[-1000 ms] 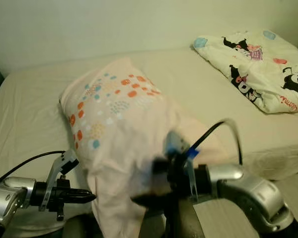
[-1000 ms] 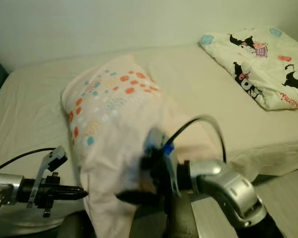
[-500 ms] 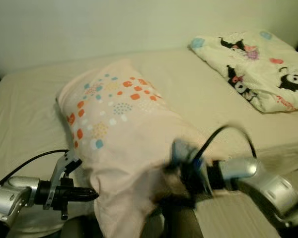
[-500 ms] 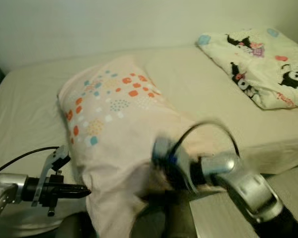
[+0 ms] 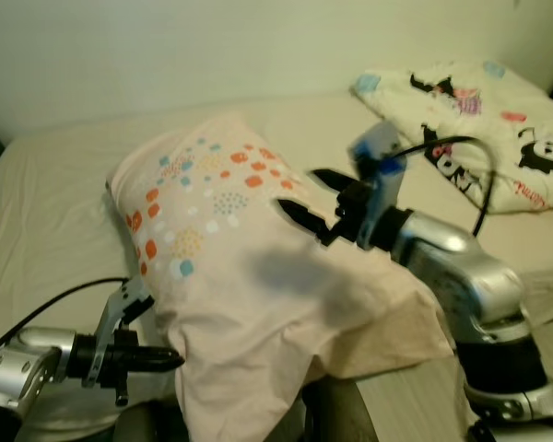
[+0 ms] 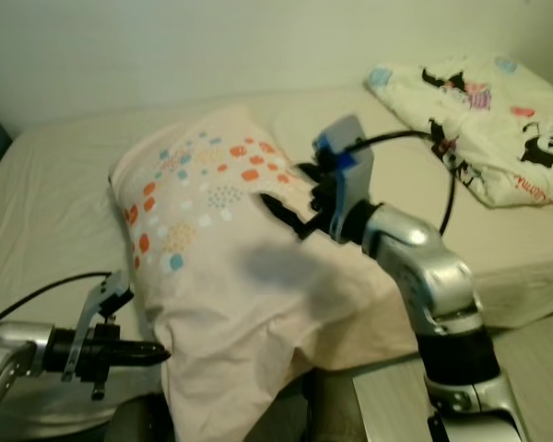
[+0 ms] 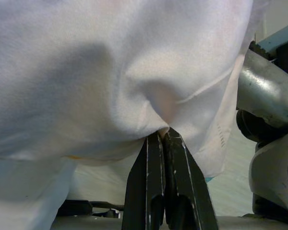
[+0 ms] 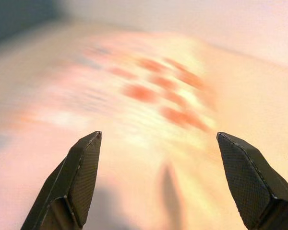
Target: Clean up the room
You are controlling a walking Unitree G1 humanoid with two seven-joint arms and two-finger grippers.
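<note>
The pale pink pillow [image 5: 230, 267], dotted orange, teal and white, lies across the cream bed [image 5: 46, 212], its near end drooping over the edge. My left gripper [image 7: 162, 136] pinches its hem at 7 o'clock. My right gripper [image 5: 306, 195] hovers spread above its middle. A cartoon-print pillow [image 5: 479, 120] sits at 2 o'clock.

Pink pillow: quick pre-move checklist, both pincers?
1. Left pincer shut on pink pillow corner: ok.
2. Right pincer open above the pillow, nothing held: ok.
3. Pillow fully on the bed: not ok, its near end overhangs the edge.
4. Cartoon-print pillow apart from the right arm: ok.
5. Right wrist view sharp enough to aim: not ok, blurred.
</note>
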